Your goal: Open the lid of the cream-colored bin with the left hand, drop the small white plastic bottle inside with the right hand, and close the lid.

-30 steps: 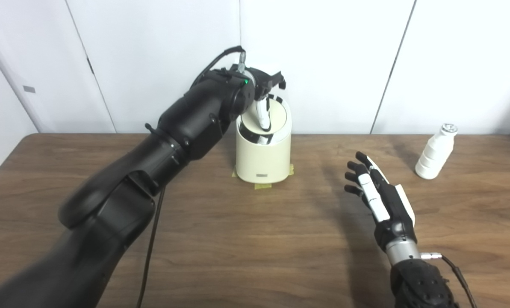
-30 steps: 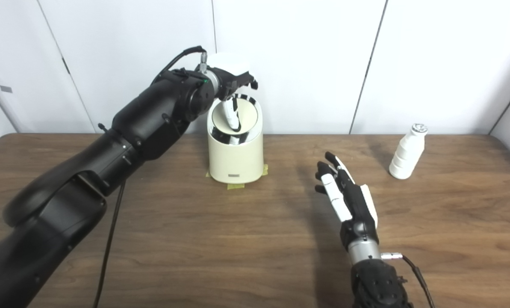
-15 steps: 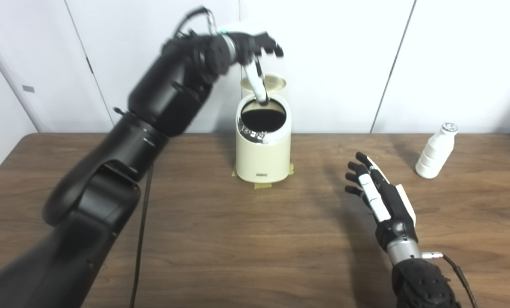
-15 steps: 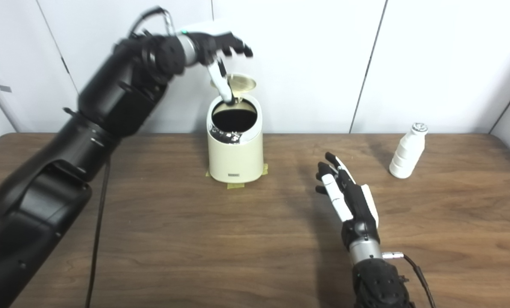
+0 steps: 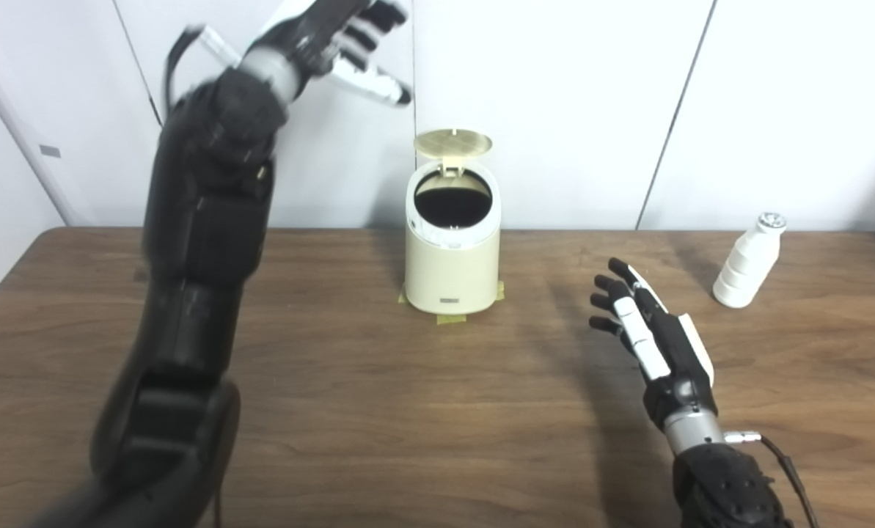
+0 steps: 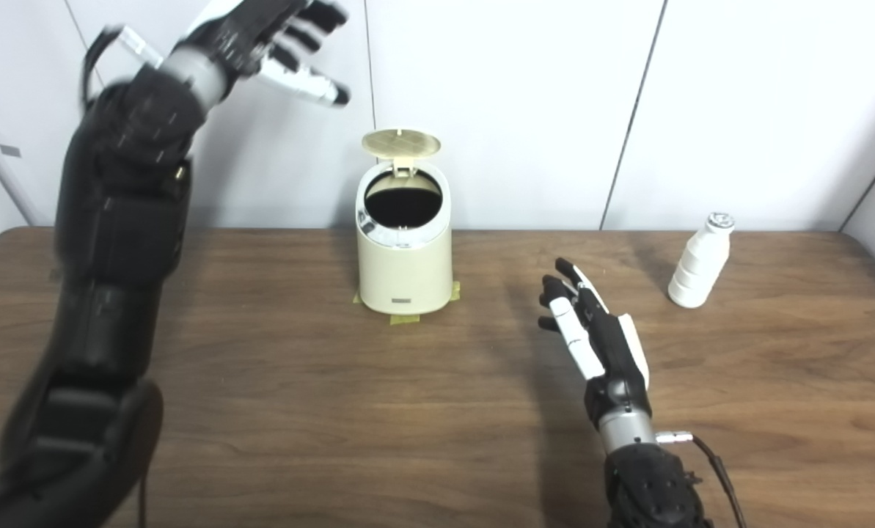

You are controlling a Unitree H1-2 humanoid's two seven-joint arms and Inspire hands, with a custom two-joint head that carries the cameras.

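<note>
The cream-colored bin [image 5: 452, 257] stands at the back middle of the table, fixed with tape at its base. Its round lid [image 5: 453, 143] stands upright behind a dark open mouth. My left hand [image 5: 342, 37] is raised high, up and to the left of the bin, open, blurred and touching nothing. The small white plastic bottle [image 5: 747, 262] stands upright at the far right. Above the table, between bin and bottle, my right hand [image 5: 650, 330] hovers open and holds nothing.
The wooden table [image 5: 408, 411] runs the full width, with white wall panels [image 5: 591, 110] right behind the bin. A black cable [image 5: 782, 458] trails from my right wrist.
The bin's lid has sprung from shut to fully upright. My left hand has lifted off the bin and swung up and to the left. The right hand has stayed put.
</note>
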